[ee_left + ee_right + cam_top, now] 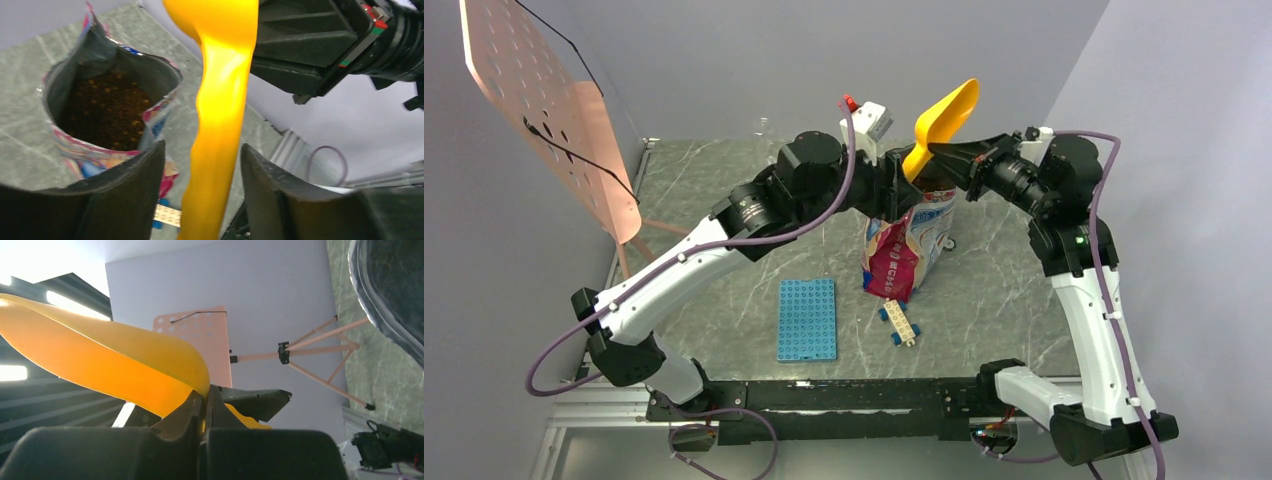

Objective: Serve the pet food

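Seen from above, the yellow scoop [944, 118] hung bowl-up over the open bag [904, 250], which stood on the table [1004, 290], and both arms met at its handle. On the left wrist camera I saw the left gripper [202, 150] spread wide, the handle passing between its fingers and touching neither. The pet food [107, 112] lay dark inside the bag below. On the right wrist camera, the right gripper [205, 397] was clamped tight on the scoop. I judged this a handover ahead of scooping. The left fingers needed to close on the handle before the right let go.
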Controlling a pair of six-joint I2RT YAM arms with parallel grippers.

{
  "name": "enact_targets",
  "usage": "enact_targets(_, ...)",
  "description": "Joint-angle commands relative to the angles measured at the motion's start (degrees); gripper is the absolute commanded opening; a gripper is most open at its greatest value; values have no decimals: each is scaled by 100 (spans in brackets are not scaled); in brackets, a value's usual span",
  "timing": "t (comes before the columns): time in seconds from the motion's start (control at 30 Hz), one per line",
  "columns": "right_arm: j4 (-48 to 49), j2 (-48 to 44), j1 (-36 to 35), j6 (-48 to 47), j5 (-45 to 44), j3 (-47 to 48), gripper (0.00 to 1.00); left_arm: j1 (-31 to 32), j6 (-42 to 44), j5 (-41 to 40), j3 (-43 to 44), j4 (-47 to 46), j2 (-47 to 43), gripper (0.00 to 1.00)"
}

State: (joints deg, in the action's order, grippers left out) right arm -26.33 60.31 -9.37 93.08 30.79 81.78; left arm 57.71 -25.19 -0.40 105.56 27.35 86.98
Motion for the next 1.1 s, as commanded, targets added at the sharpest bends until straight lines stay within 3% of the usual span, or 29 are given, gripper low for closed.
enact_targets(0.0, 490, -69, -181, 564, 288, -291, 0, 12, 291, -245, -36, -363, -181, 39)
enact_targets(0.03, 492, -40, -193, 483, 314, -295, 0, 12, 283, -253, -43, -293, -214, 29)
enact_targets(0.1, 396, 120, -197, 34, 394, -142, 0, 4, 265, -336, -16, -69, -281, 0)
enact_targets(0.13, 354, 269, -197, -413, 478, 18, 2, -18, 254, -288, -10, 46, -331, 0)
enact_targets(0.23, 153, 806, -197, -2394, 1012, 655, 41, -314, -120, 616, -98, 254, -540, 0)
enact_targets(0.27, 51, 916, -198, -3068, 1225, 790, 49, -486, -373, 1077, -193, 259, -627, 0)
enact_targets(0.37, -352, 993, -137, -4636, 1646, 837, 62, -930, -1016, 2430, -802, -84, -985, 0)
enact_targets(0.43, -507, 1039, -79, -5204, 1922, 841, 66, -1035, -1078, 2872, -1027, -190, -1191, 0)
enact_targets(0.6, -1451, 1283, -23, -6489, 1635, 1454, 69, -1395, -937, 3555, -1227, -22, -1539, 0)
enact_targets(0.8, -335, 1115, -21, -6140, 2561, 1205, 70, -1852, -1262, 4967, -1151, 25, -1321, 0)
enact_targets(1.07, 36, 983, -21, -5883, 2697, 871, 67, -1925, -1292, 5526, -1154, 4, -1283, 0)
